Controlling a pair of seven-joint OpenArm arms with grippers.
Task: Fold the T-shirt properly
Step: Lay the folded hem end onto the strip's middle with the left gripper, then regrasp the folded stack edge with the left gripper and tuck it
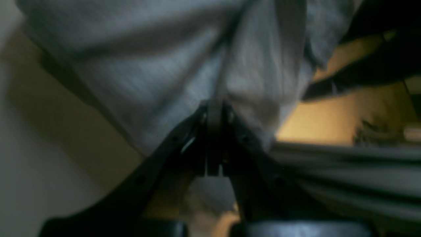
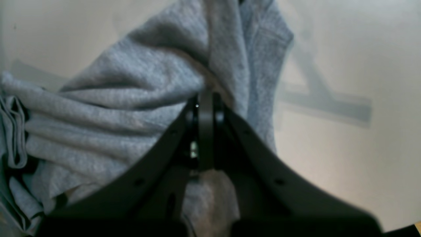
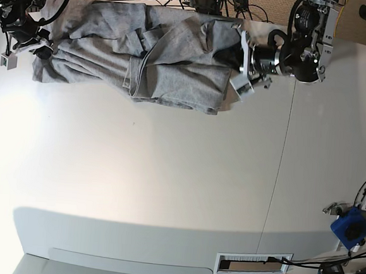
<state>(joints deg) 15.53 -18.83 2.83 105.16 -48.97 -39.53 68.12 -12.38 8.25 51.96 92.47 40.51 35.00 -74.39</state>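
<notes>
The T-shirt (image 3: 133, 50) lies crumpled along the table (image 3: 167, 174) edge at 12 o'clock in the base view, stretched from approx. 10 to 1 o'clock. The left gripper (image 1: 215, 108) has its jaws together, empty, at the shirt's 3 o'clock end. The right gripper (image 2: 205, 98) is also shut and empty, at the 9 o'clock end.

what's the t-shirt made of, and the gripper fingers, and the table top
T-shirt: soft knit, likely cotton; heathered grey, fuzzy, draping in folds. Left gripper and right gripper fingers: matte black, probably moulded plastic. Table: smooth white board, faint sheen.
</notes>
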